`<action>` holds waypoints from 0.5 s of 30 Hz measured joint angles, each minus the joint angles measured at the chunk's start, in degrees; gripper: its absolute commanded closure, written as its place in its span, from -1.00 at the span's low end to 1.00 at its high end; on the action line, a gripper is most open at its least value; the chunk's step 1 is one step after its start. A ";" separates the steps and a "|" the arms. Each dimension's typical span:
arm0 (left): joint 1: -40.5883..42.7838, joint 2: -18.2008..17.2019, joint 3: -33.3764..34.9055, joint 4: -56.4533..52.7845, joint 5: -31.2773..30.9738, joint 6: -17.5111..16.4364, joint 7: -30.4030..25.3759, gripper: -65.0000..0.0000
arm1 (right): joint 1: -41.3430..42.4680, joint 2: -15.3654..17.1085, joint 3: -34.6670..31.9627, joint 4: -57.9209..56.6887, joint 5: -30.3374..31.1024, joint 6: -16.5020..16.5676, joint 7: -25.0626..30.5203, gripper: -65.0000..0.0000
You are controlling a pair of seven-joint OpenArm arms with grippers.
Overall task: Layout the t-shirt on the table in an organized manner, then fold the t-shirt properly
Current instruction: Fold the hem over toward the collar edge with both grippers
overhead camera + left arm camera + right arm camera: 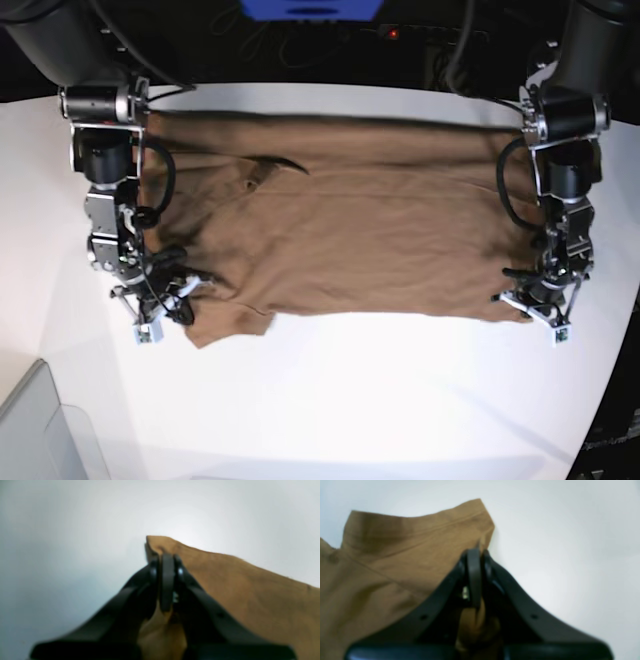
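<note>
The tan-brown t-shirt lies spread wide across the white table, wrinkled near the collar. In the base view my left gripper stands at the shirt's lower right corner. The left wrist view shows that gripper shut on a corner of the t-shirt, with cloth bunched behind the jaws. My right gripper is at the lower left, by the sleeve. In the right wrist view it is shut on the hemmed sleeve edge of the t-shirt.
A grey translucent bin corner sits at the table's front left. Dark equipment and cables line the far edge behind the shirt. White tabletop stretches in front of the shirt, toward the curved front edge.
</note>
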 measured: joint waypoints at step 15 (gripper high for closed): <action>13.18 1.49 -0.33 29.86 -1.70 -0.07 8.11 1.00 | -15.34 -3.19 5.53 31.06 -1.40 -0.22 -2.95 1.00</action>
